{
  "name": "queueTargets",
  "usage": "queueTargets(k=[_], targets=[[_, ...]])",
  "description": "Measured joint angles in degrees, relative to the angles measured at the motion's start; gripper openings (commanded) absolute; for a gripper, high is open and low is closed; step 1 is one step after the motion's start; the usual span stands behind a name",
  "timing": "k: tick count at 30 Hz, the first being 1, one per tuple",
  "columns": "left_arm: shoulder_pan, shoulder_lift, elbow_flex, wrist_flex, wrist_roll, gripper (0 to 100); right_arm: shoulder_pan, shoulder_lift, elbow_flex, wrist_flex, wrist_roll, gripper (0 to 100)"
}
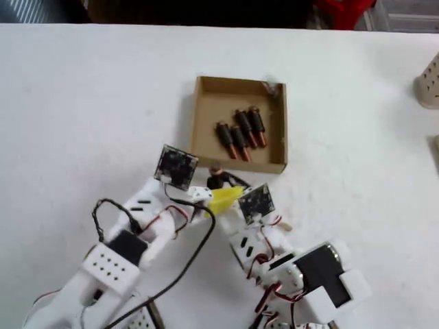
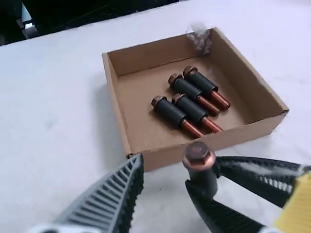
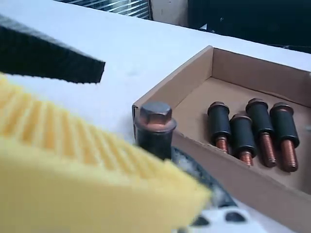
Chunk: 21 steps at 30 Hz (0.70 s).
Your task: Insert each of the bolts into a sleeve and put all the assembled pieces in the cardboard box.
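A copper bolt in a black sleeve (image 1: 218,179) stands upright just outside the near wall of the cardboard box (image 1: 236,83). My right gripper (image 1: 221,188), with one yellow finger (image 3: 97,165) and one black, is shut on the sleeve (image 3: 154,138) (image 2: 200,177). The left gripper (image 2: 164,174) is open right beside it, grey finger (image 2: 114,199) on one side, with nothing between its fingers. Several assembled pieces (image 1: 241,131) (image 2: 189,104) (image 3: 252,131) lie side by side in the box (image 2: 160,155) (image 3: 170,90).
Both arms crowd the table's near middle, with a dark cable (image 1: 195,253) looping between them. A beige perforated object (image 1: 429,82) sits at the far right edge. White tabletop lies open to the left and right of the box.
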Motion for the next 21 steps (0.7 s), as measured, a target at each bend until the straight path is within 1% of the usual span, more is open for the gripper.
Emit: queueTargets(k=[2,3,9,14,15,17,21], targets=[[0.26,-4.31,-0.35,3.25,0.09,44,-0.18,0.0,0.0,0.0,0.0,1.6],[0.35,-6.95,-0.35,5.19,0.18,41,-0.18,0.0,0.0,0.0,0.0,1.6],[0.0,-25.32,-0.35,18.46,1.23,16,-0.09,0.0,0.0,0.0,0.0,1.6],[-4.31,-39.91,-0.35,26.99,1.23,3,-0.09,0.0,0.0,0.0,0.0,1.6],[-5.71,-42.55,-0.35,28.48,1.32,2,-0.09,0.0,0.0,0.0,0.0,1.6],[-9.05,-46.15,-0.7,31.21,1.41,3,-0.09,0.0,0.0,0.0,0.0,1.6],[-15.65,-46.51,-2.37,35.52,1.41,2,0.09,0.0,0.0,0.0,0.0,1.6]])
